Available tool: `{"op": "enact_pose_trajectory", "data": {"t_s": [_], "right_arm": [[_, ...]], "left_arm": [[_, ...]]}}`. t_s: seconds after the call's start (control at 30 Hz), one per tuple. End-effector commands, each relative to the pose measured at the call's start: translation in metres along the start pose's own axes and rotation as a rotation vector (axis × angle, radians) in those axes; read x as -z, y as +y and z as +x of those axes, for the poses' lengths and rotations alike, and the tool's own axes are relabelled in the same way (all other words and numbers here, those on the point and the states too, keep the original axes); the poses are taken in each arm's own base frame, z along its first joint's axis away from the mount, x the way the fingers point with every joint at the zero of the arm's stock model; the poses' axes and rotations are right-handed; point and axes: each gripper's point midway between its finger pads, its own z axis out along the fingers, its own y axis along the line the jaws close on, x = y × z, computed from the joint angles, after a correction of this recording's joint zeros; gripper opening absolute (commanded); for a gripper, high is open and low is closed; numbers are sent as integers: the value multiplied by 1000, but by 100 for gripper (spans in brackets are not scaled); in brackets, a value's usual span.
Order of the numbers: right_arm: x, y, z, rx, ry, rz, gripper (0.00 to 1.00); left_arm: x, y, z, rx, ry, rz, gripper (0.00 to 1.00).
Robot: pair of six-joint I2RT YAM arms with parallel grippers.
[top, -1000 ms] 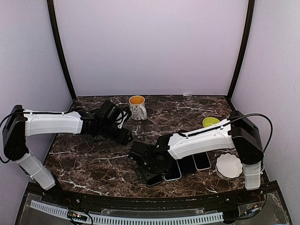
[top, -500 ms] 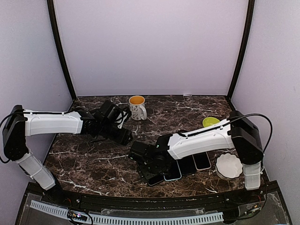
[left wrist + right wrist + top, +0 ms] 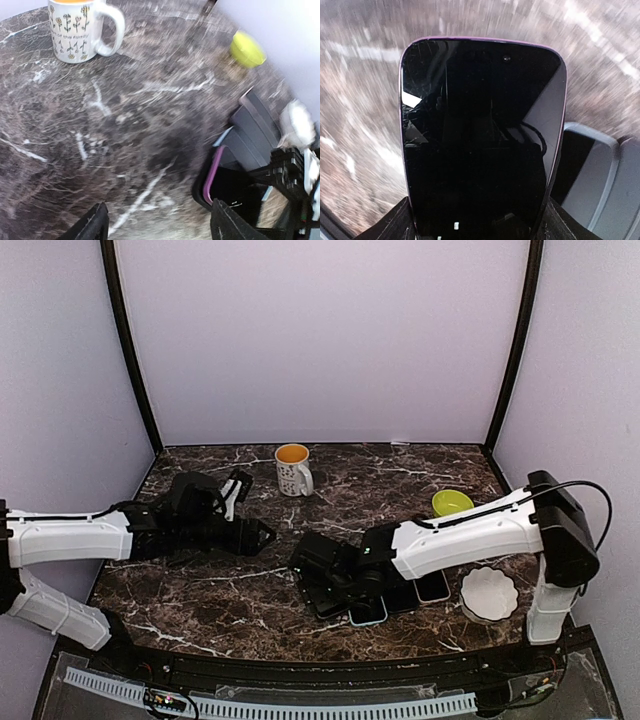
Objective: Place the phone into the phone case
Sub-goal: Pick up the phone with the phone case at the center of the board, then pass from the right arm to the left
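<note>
Your right gripper (image 3: 476, 222) is clamped on the purple-edged phone (image 3: 480, 135), just beside a blue-edged phone lying on the desk (image 3: 200, 585). Your left gripper (image 3: 157, 225) hangs with its fingers apart. The mug (image 3: 292, 469) shows orange inside.

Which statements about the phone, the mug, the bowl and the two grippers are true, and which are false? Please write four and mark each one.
1. The right gripper holds the phone, which is dark with a purple edge. True.
2. The left gripper grips the mug. False: its jaws are open and empty, away from the mug.
3. The mug lies on its side. False: it stands upright.
4. The green bowl stands on the right half of the table. True.
</note>
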Motion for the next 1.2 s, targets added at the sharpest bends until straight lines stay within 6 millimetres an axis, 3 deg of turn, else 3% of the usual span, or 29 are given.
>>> {"op": "enact_pose_trajectory", "data": {"t_s": [0.0,0.07,0.3,0.47,0.6,0.8,0.87,0.97,1.03,1.07,1.17], "right_arm": [[55,7,-76,-88,-329,-41,27],[74,12,-90,-74,-408,-46,27],[121,25,-118,-65,-600,-101,27],[139,36,-123,-20,-660,-114,27],[145,44,-123,8,-675,-124,27],[145,38,-122,-6,-678,-104,27],[145,36,-121,-9,-679,-103,27],[146,33,-119,-9,-680,-101,29],[149,29,-118,-6,-683,-98,36],[151,28,-117,1,-683,-102,43],[157,27,-110,76,-677,-129,77]], "left_arm": [[34,-49,-36,83,-275,277,79],[54,-64,-45,63,-359,334,83],[62,-80,-51,75,-375,396,90],[56,-76,-54,89,-374,362,84],[52,-86,-56,89,-355,400,65],[54,-107,-51,52,-336,491,14],[57,-108,-50,39,-342,496,6],[61,-108,-49,22,-352,498,1],[63,-109,-49,5,-354,501,0],[63,-109,-48,-11,-355,499,0],[67,-109,-50,-62,-372,489,0]]}}
